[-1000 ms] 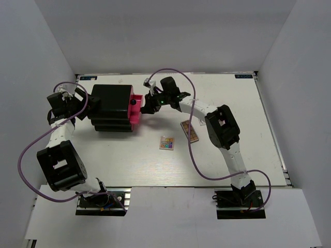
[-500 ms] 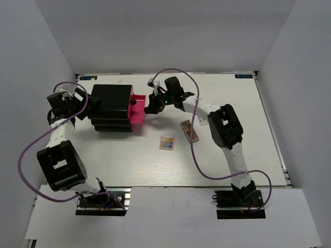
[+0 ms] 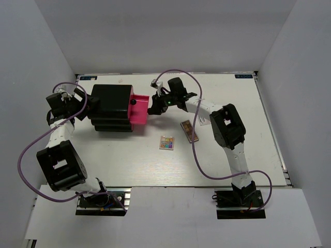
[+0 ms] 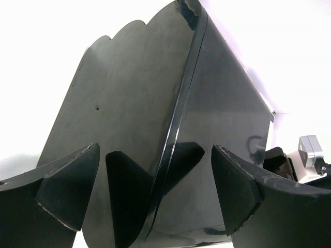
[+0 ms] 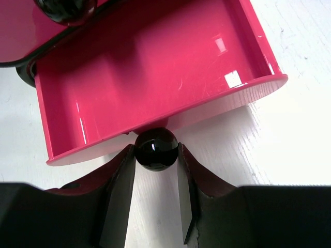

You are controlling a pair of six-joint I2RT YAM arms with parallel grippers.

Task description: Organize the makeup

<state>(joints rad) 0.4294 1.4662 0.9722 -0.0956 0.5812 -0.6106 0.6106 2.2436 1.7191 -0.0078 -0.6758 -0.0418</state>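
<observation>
A white tabletop (image 3: 248, 150) is boxed in by plain pale walls on the left, far and right sides; on its left half stands a large glossy black box (image 3: 111, 106) with a bright pink plastic drawer (image 3: 138, 109) standing out from its right face. Two cosmetics lie flat near the middle; the multicoloured square palette (image 3: 166, 142), a grid of small bright pans in a pale frame, sits slightly askew, nearer the arms' bases; the long brown eyeshadow palette (image 3: 189, 130) lies just to its right and a little farther back, its long axis running from far-left to near-right, with a purple cable (image 3: 194, 147) crossing over its near end. The two palettes are close but apart, and both are well clear of the box. The right gripper (image 3: 153, 107) has its jaws pinched on the round black knob (image 5: 155, 149) at the drawer's front, a finger on each side. The left gripper (image 3: 85, 106) is spread wide at the box's left side, its fingers (image 4: 70, 188) straddling a rear edge; contact cannot be judged. The right arm reaches over the tabletop between the brown palette and the right edge; bare tabletop runs from the square palette to the near edge.
</observation>
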